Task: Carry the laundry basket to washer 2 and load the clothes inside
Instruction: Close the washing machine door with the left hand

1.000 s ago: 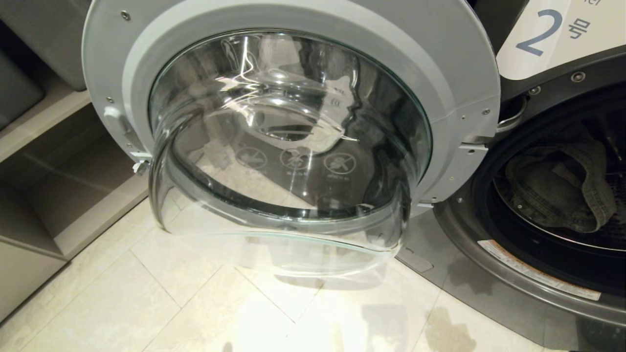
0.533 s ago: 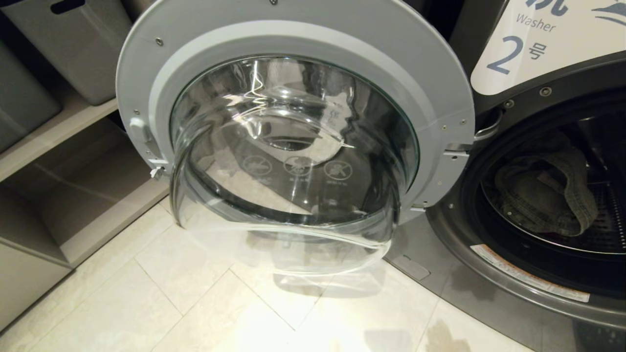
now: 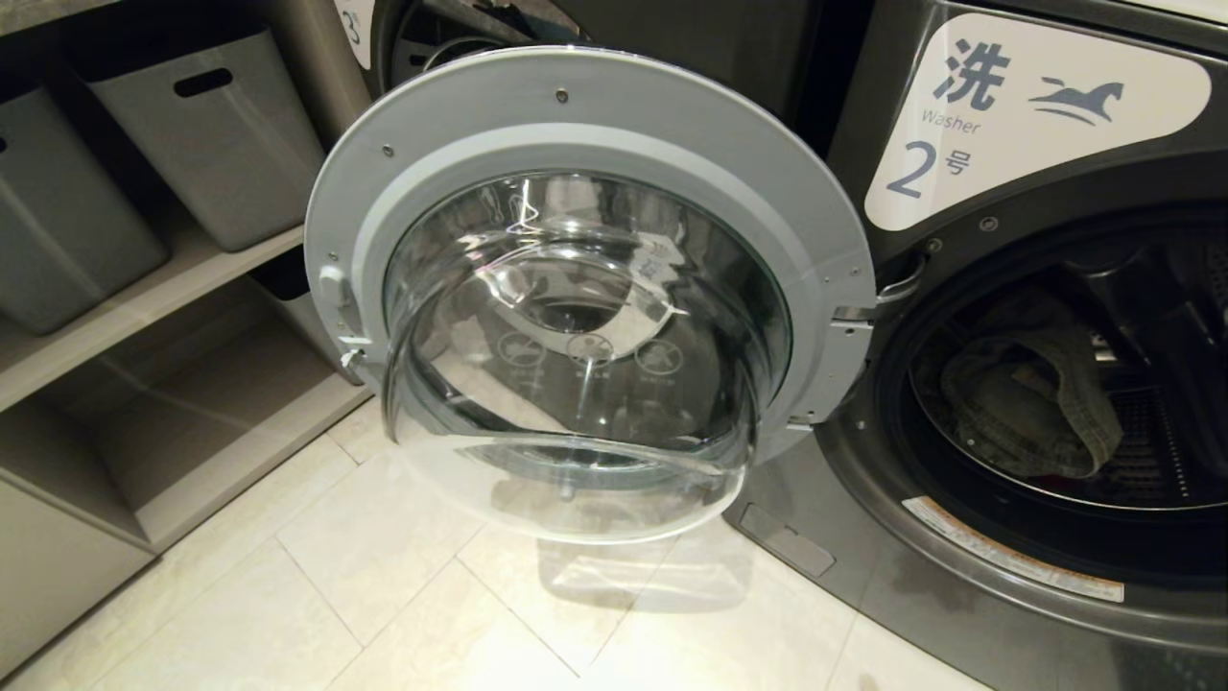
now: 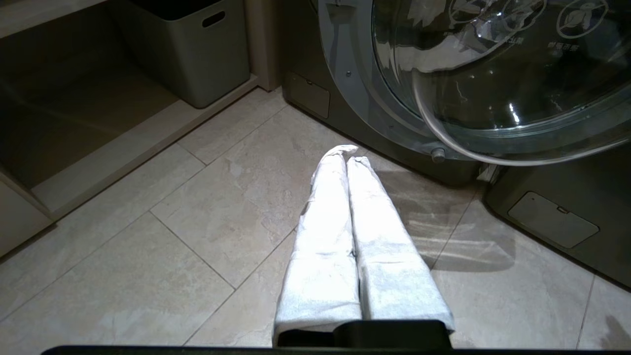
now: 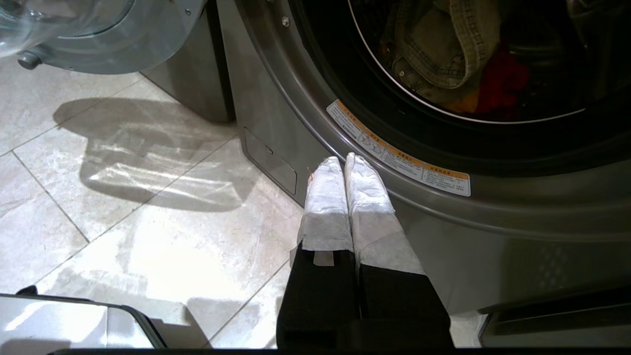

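Washer 2 (image 3: 1017, 125) stands on the right with its round glass door (image 3: 585, 297) swung wide open to the left. Inside the drum lies a grey-green denim piece (image 3: 1031, 403). In the right wrist view the same denim piece (image 5: 443, 44) shows with a red garment (image 5: 500, 81) and a bit of yellow beneath it. My left gripper (image 4: 346, 154) is shut and empty, low over the floor tiles under the open door. My right gripper (image 5: 343, 160) is shut and empty, close to the washer's front below the drum opening. The laundry basket is out of view.
Grey storage bins (image 3: 216, 125) sit on a low shelf unit (image 3: 115, 317) at the left. The open door juts over the tiled floor (image 3: 317, 595). Another washer (image 4: 305, 74) stands behind the door. A white panel (image 5: 59, 325) shows beside the right arm.
The head view has tilted upward: the door, the label and the drum have slid down in the picture, and the shelf bins have come into sight. The clothes lie as before.
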